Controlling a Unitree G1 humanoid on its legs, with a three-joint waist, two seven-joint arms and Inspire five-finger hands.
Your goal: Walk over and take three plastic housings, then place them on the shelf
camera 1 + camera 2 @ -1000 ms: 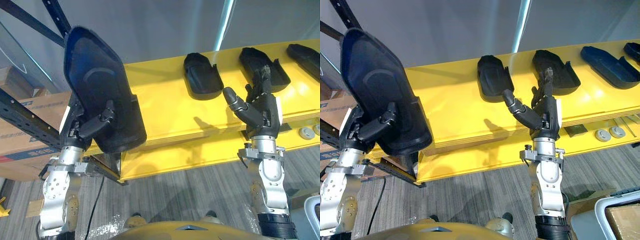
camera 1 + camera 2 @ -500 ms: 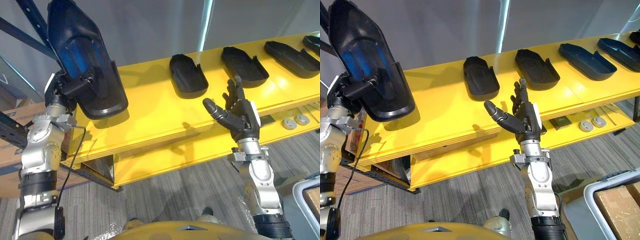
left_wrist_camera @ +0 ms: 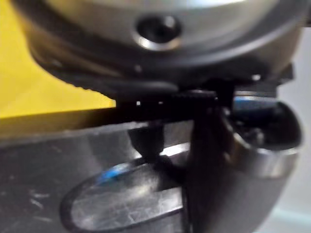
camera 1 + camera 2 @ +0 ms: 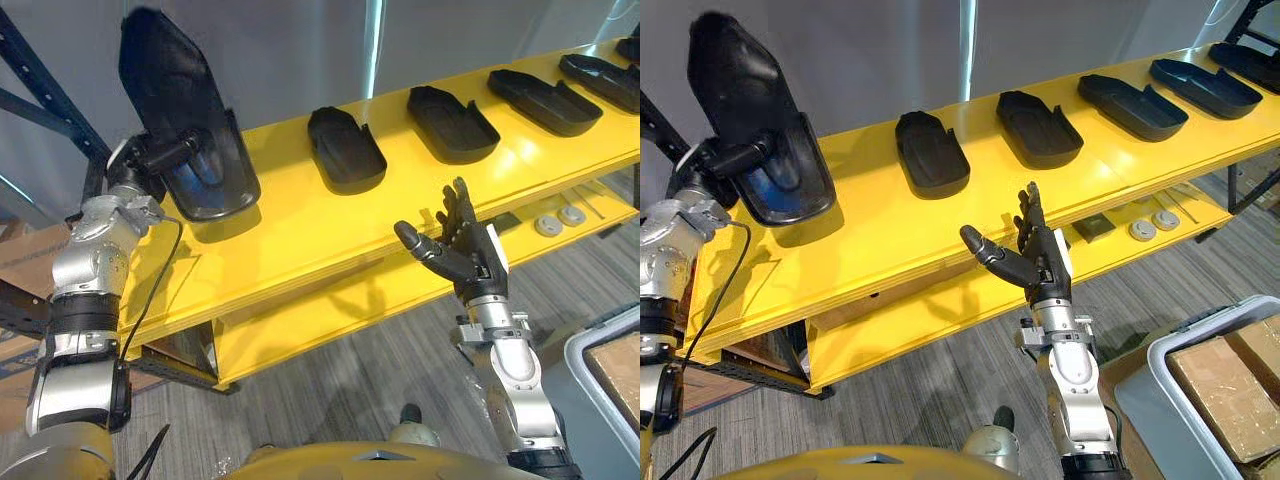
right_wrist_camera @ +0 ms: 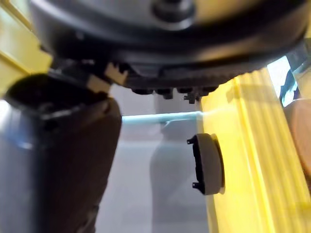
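My left hand [image 4: 165,153] is shut on a black plastic housing [image 4: 178,118], thumb inside its hollow [image 3: 121,194]. The housing stands nearly upright over the left end of the yellow shelf [image 4: 300,230], its lower end at the board; I cannot tell whether it touches. Several more black housings lie hollow side up in a row along the shelf: the nearest [image 4: 346,150], another [image 4: 452,123], and a longer one [image 4: 545,100]. My right hand [image 4: 458,256] is open, held upright in front of the shelf's front edge, holding nothing.
A lower yellow board under the shelf carries two round discs [image 4: 1145,228]. A grey bin holding a cardboard box [image 4: 1215,385] stands on the floor at the lower right. Dark blue rack beams [image 4: 40,95] rise at the far left.
The camera has shifted. My left hand has brought the housing across toward the shelf's left end. My right hand has dropped back from the shelf, still open.
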